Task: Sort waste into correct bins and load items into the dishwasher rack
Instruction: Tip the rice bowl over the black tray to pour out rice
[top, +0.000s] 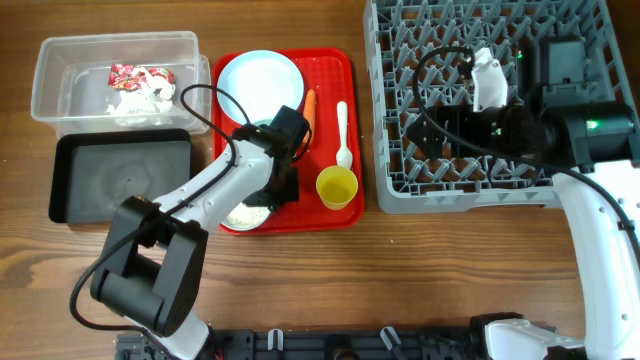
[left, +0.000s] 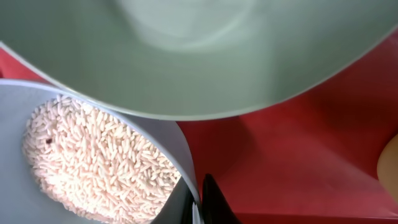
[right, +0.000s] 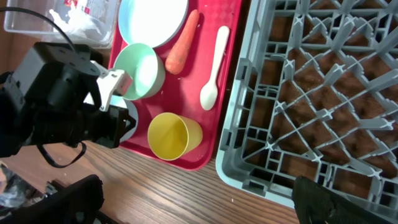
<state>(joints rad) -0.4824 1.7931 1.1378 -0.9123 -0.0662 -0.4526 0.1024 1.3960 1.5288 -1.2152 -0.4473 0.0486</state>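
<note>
My left gripper (top: 277, 188) (left: 200, 200) is shut on the rim of the light-blue bowl (top: 245, 215) (left: 15, 130), which holds white rice (left: 93, 162) and sits at the front left of the red tray. The mint-green bowl (left: 199, 56) (right: 140, 71) stands right behind it. The pale-blue plate (top: 258, 75), carrot (top: 309, 108), white spoon (top: 343, 135) and yellow cup (top: 337, 187) lie on the tray. My right gripper (top: 420, 130) (right: 199, 199) is open and empty above the grey dishwasher rack (top: 480, 196). The clear tub (top: 60, 60) holds the wrapper (top: 130, 73) and tissue (top: 135, 98).
The black tub (top: 120, 180) sits in front of the clear tub, left of the red tray (top: 335, 60). The rack's near corner (right: 249, 168) stands close to the tray's right edge. Bare wooden table lies in front of the tray and rack.
</note>
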